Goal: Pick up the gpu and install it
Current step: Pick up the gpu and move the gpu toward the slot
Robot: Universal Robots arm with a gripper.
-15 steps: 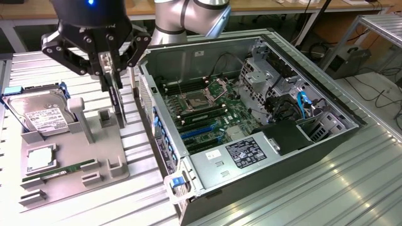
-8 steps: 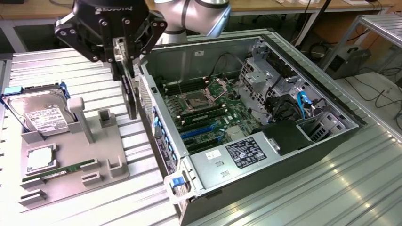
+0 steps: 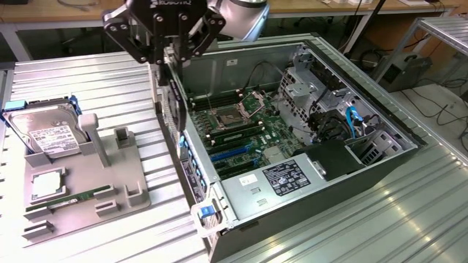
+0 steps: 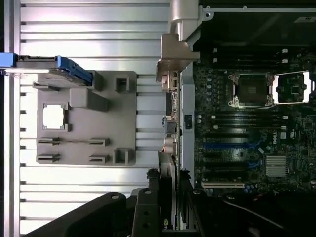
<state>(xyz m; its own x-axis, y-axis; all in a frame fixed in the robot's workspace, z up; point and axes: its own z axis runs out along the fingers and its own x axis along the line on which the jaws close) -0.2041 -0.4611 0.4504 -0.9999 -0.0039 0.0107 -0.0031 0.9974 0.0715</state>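
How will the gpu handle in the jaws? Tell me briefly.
The gpu hangs straight below the jaws, so it is probably stiff. Slim and gripped at one end, it could twist. Its thin edge sits close to the case wall, so knocks seem risky.

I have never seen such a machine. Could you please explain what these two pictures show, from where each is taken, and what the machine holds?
This is one robot arm ending in a gripper, a two-fingered clamp. The exterior view comes from a camera off the arm, looking down on the metal table. The wrist view comes from a camera on the wrist, looking past the gripper. The gripper is shut on the gpu, a slim dark card, hanging at the edge of an open computer case whose circuit board shows. Beside the case lies a grey holder carrying a hard drive and a green memory stick.
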